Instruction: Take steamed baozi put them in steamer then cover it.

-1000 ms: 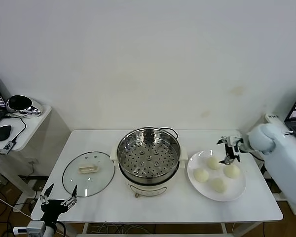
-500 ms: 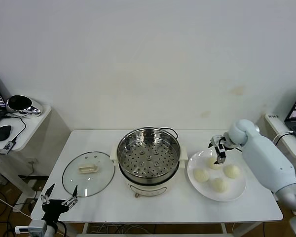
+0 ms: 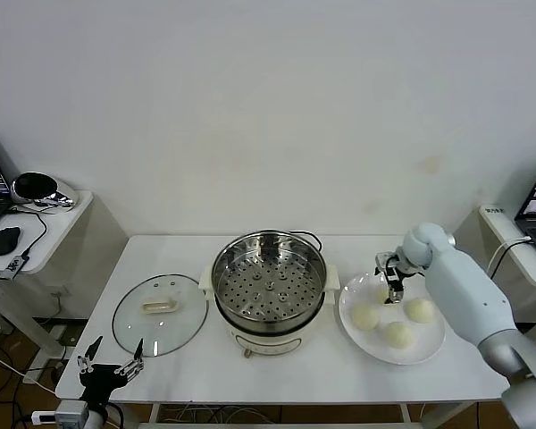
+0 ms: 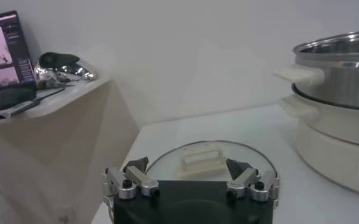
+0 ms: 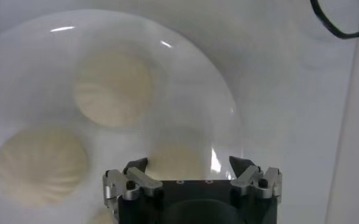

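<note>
Several pale steamed baozi lie on a white plate (image 3: pixel 426 340) to the right of the steamer (image 3: pixel 268 290), whose perforated tray is bare. My right gripper (image 3: pixel 391 284) hangs open over the plate's rear-left baozi (image 3: pixel 381 293). In the right wrist view that baozi (image 5: pixel 176 152) sits between the spread fingers of the right gripper (image 5: pixel 188 165), and two more baozi (image 5: pixel 112 85) (image 5: pixel 39 164) lie beyond. The glass cover (image 3: pixel 161 313) lies flat left of the steamer. My left gripper (image 3: pixel 110 365) waits open at the table's front left corner, just short of the cover (image 4: pixel 203 161).
A side shelf (image 3: pixel 58 228) with a mouse and a shiny device stands to the left of the table. A black cable (image 5: pixel 341 27) lies behind the steamer. The steamer's wall and handle (image 4: pixel 331 67) rise beyond the cover in the left wrist view.
My right arm has come down toward the rear-left baozi, its fingers still open. The left gripper has barely shifted.
</note>
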{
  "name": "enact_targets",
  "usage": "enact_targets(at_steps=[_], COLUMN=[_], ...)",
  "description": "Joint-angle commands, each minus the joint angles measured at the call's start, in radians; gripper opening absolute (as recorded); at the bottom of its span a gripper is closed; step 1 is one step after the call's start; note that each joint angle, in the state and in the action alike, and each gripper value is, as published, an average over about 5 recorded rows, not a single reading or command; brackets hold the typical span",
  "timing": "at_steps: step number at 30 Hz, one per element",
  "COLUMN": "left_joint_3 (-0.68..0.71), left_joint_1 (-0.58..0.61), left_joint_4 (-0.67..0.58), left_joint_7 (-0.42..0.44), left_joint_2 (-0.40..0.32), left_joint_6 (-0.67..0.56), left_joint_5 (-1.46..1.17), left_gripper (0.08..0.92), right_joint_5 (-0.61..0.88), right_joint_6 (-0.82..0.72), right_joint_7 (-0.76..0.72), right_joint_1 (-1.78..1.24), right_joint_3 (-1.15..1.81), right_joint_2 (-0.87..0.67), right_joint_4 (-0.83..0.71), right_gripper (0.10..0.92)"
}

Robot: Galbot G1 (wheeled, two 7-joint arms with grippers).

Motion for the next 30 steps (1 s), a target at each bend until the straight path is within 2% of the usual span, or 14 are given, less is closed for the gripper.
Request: enact_targets(at_steps=[1, 9, 13, 23, 26, 30], left_joint_3=[-0.001, 0.004, 0.006, 0.007, 0.008, 0.009], left_joint_1=[0.001, -0.003, -0.005, -0.01, -0.011, -0.01], left_joint_4=[0.001, 0.009, 0.015, 0.02, 0.02, 0.021], left_joint_7=[0.0, 0.001, 0.0, 0.0, 0.0, -0.001], left_joint_2=[0.001, 0.001, 0.002, 0.005, 0.005, 0.006], left_joint_6=[-0.001, -0.001, -0.002, -0.003, -0.003, -0.004], left_joint_5=[0.001, 0.005, 0.008, 0.011, 0.012, 0.014], left_gripper=[0.823, 0.823, 0.823, 0.823, 0.823, 0.823], right_joint_5=[-0.021, -0.013, 0.001, 0.058, 0.114, 0.208], right_joint_6=[0.005, -0.01, -0.02, -0.049, -0.065, -0.094], right_joint_7=[0.007, 0.007, 0.006, 0.009, 0.006, -0.026], right_joint_1=[-0.001, -0.011, -0.009, 0.001, 0.029, 0.104], right_joint_3=[0.01, 0.025, 0.028, 0.025, -0.012, -0.098], right_joint_2=[0.006, 0.0, -0.003, -0.026, -0.053, -0.097], right_joint_4=[-0.021, -0.025, -0.028, -0.006, 0.023, 0.09], right_gripper=[0.823, 0.808, 0.718, 0.435, 0.396, 0.388])
